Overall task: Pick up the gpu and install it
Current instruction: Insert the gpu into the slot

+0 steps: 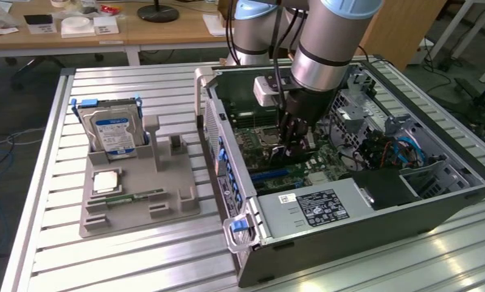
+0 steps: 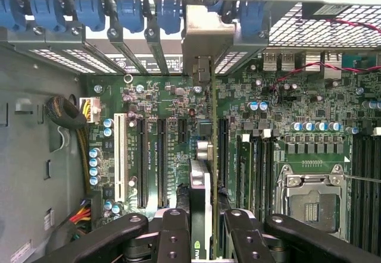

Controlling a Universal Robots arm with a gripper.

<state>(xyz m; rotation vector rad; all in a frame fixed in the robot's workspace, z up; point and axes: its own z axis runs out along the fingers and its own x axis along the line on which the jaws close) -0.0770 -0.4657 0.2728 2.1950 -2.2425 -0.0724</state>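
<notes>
On the slatted desk [image 1: 145, 261] lies the open computer case [image 1: 348, 210]. Inside, the tool [image 2: 201, 224] is partly closed, fingers [image 2: 172, 233] clamped on both faces of the gpu [image 2: 201, 182], which stands on edge over the motherboard [image 2: 161, 102] slots, its silvery bracket [image 2: 205, 34] at the case's rear wall. On the exterior view's left, a hard drive [image 1: 116, 134] stands in a grey holder [image 1: 137, 210].

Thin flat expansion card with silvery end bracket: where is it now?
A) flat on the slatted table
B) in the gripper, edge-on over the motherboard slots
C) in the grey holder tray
B: the thin flat expansion card stands edge-on, gripped by the gripper above the green motherboard.
</notes>
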